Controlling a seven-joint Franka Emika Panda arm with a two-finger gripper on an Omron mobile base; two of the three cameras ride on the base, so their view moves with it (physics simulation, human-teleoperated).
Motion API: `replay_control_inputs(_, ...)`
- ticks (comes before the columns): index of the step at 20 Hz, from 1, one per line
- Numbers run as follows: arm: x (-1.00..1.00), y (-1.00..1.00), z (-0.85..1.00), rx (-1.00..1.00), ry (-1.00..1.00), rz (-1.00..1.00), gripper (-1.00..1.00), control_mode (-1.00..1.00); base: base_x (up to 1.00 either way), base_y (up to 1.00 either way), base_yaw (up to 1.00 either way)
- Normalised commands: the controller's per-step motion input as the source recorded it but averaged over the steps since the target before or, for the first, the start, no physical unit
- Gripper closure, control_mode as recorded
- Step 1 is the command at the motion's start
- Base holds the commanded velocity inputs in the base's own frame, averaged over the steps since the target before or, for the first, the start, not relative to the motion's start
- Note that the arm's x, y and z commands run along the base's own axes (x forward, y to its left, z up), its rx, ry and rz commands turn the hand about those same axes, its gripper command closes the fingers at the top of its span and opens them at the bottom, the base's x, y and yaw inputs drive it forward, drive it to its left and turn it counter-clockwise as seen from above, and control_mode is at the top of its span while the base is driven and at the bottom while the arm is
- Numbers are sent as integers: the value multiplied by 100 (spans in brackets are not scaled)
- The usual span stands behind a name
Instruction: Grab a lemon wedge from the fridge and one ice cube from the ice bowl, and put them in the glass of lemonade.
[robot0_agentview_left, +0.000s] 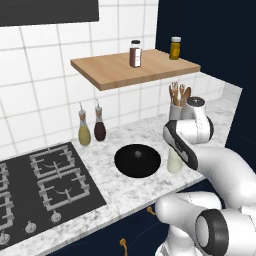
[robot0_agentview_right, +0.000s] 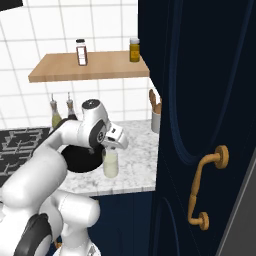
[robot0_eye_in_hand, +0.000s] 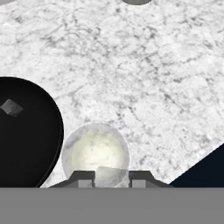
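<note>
The end effector hangs straight above the glass of lemonade, its two dark fingertips held a little apart with a pale, translucent ice cube pinched between them, right over the near edge of the glass's mouth. Seen from the hand, the glass is a round rim around pale yellowish liquid, standing on the marble tabletop. The ice bowl sits just beside the glass, its black rim near the glass but apart from it, and one small grey cube lies on the bowl's dark floor. In the left base view the glass stands upright, just right of the bowl, partly hidden by the white arm. Farther behind the glass, a grey cup of wooden utensils stands against the tiled wall. Two spouted bottles stand behind the bowl, and a gas hob lies well beyond the bowl from the glass. Above the glass, a wooden shelf carries two jars. In the right base view, a navy cabinet door with a gold handle rises close beside the tabletop edge.
</note>
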Motion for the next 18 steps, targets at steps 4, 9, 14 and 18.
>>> replay_control_inputs(4, 38, 0, -12, 0, 10, 0, 100, -100, 0, 0, 0)
replay_control_inputs(9, -2, 1, -23, 4, 1, 0, 100, -100, 0, 0, 0)
replay_control_inputs(14, -14, 7, 0, 1, -3, 0, 100, -100, 0, 0, 0)
replay_control_inputs(18, -1, 9, 0, 0, -2, 0, 100, -100, 0, 0, 0)
